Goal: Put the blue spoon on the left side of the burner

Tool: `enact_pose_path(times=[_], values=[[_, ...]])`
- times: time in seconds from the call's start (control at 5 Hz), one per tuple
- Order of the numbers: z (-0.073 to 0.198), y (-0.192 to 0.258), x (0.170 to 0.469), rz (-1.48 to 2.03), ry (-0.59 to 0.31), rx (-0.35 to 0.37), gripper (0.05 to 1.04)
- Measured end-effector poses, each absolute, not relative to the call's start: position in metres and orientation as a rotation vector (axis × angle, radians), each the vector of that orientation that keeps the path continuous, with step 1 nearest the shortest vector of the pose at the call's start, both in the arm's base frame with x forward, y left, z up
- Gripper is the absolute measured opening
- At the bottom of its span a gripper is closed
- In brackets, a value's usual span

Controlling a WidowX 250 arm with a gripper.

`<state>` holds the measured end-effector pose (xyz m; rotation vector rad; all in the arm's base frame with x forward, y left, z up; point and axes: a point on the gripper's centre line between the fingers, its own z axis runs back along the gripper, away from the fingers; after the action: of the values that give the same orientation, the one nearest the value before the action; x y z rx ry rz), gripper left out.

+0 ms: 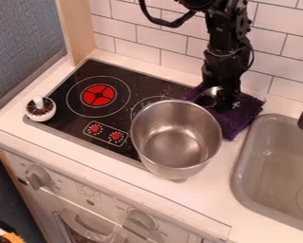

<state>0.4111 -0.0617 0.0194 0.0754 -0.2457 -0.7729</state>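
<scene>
Spoon [209, 97]: by this name the shiny, rounded thing close beside the claw is taken, over the purple cloth, though no blue can be made out on it. At far left, a small toy mushroom is set upside down at the corner of the stove [68, 114]. Next to it the burner [98, 95] is marked in red, with two red dials [106, 132] in front. Farther right, the second ring is partly covered by the metal pot [175, 142]. Behind the pot, the cloth [242, 115] is overhung by the claw [224, 102]; whether it is wide or narrow, or whether the spoon is gripped, cannot be told. The sink [239, 178] is set at far right.

If the spoon is only lightly pinched or missed, it could be left on the cloth or dropped on the way. The cloth could be snagged and dragged along if the claw is kept low. The pot could be knocked by a low sweep leftward, so a lift above its rim seems called for. If the spoon is carried too far left, the small round thing could be struck.
</scene>
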Motion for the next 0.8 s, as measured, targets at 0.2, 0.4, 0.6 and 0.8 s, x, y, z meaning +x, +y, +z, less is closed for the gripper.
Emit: enact_pose_path(times=[0.2,0.4,0.6,0.8], values=[[0.018,-0.06,0.409,-0.773,-0.238,0.083,0.571],[0.017,-0.059,0.407,-0.768,-0.236,0.083,0.571],[0.023,-0.052,0.402,-0.754,-0.241,0.095,0.571],[0.044,-0.042,0.4,-0.734,-0.274,0.125,0.571]])
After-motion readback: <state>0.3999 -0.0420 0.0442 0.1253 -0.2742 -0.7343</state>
